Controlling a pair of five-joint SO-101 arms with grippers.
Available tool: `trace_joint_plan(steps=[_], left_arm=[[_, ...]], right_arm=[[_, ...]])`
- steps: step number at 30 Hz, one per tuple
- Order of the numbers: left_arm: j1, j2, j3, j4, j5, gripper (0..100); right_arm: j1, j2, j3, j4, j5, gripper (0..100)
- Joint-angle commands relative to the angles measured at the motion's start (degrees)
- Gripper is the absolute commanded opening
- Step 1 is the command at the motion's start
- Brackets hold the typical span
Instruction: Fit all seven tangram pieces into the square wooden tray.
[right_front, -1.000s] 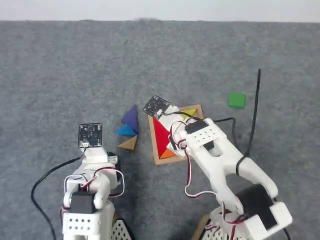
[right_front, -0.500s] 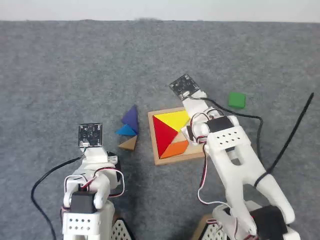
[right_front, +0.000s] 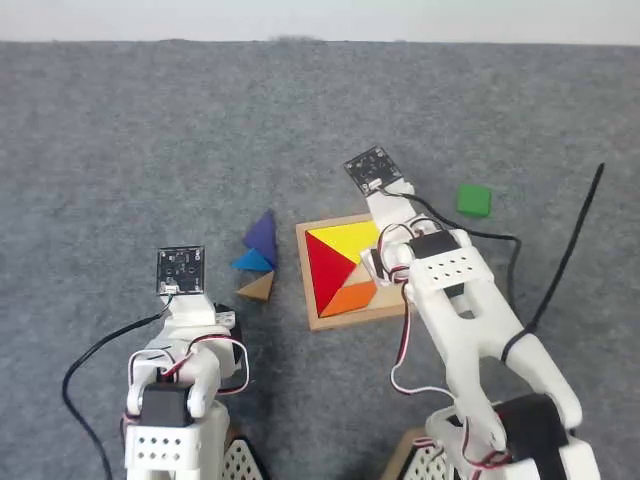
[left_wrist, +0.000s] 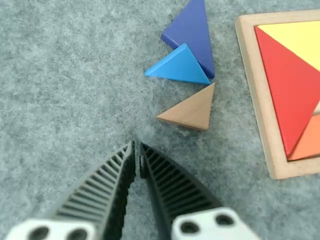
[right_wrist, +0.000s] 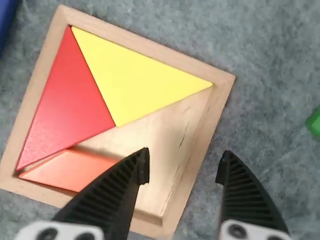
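The square wooden tray (right_front: 304, 280) holds a red triangle (right_front: 325, 268), a yellow triangle (right_front: 352, 240) and an orange piece (right_front: 352, 298). In the right wrist view my right gripper (right_wrist: 184, 167) stands open above the tray's bare floor (right_wrist: 165, 140), beside the red triangle (right_wrist: 65, 110), the yellow triangle (right_wrist: 130, 85) and the orange piece (right_wrist: 70, 170). Left of the tray lie a purple triangle (right_front: 262, 232), a blue triangle (right_front: 252, 261) and a tan triangle (right_front: 258, 287). My left gripper (left_wrist: 137, 147) is shut, a short way from the tan triangle (left_wrist: 192, 110).
A green square (right_front: 474, 201) lies on the grey carpet to the right of the tray, beyond the right arm (right_front: 450, 290). The left arm (right_front: 180, 340) stays at the near left. Open carpet stretches across the far side.
The right arm has swung from over the tray's left part to its right side, uncovering the yellow triangle. The left arm has not moved.
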Motion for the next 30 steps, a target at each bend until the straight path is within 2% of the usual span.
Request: trace_joint_plan(steps=[1,4,7,12,17,19,20,24,25,27,30], left_arm=[[-0.35,-1.14,-0.66,0.09,-0.53,1],[-0.35,-1.14,-0.66,0.09,-0.53,1],[-0.35,-1.14,-0.66,0.09,-0.53,1],[5.01,-1.14,-0.75,0.09,-0.44,1],[12.75,-1.14,-0.66,0.09,-1.14,1],[13.98,-1.14,-0.92,-1.32,-6.51,2],[12.75,-1.14,-1.10,-2.55,-11.78,2],[-2.90,-1.14,-6.11,-5.01,-42.90,2],[-6.33,-1.05,-6.90,-7.03,-46.42,2],[-9.67,-0.70,-7.69,-11.78,-43.16,2],[-10.37,1.05,-9.80,-11.43,-41.76,2]], right_arm=[[1.63,-8.31,1.14,1.19,-2.11,16.5],[6.90,-17.01,4.13,5.05,-2.90,8.3],[15.87,-25.63,10.29,8.57,-2.29,2.0],[30.29,-34.51,24.79,7.87,8.18,0.9],[37.93,-38.37,37.89,0.04,13.10,0.9],[38.90,-38.99,37.10,1.45,11.96,0.9],[38.73,-39.43,37.01,1.89,11.08,0.9],[38.29,-39.96,37.71,1.98,9.41,0.8],[38.29,-39.96,37.71,1.89,9.23,0.8],[38.29,-40.04,37.80,1.89,9.23,0.8],[38.29,-40.22,37.80,1.89,9.23,0.8]])
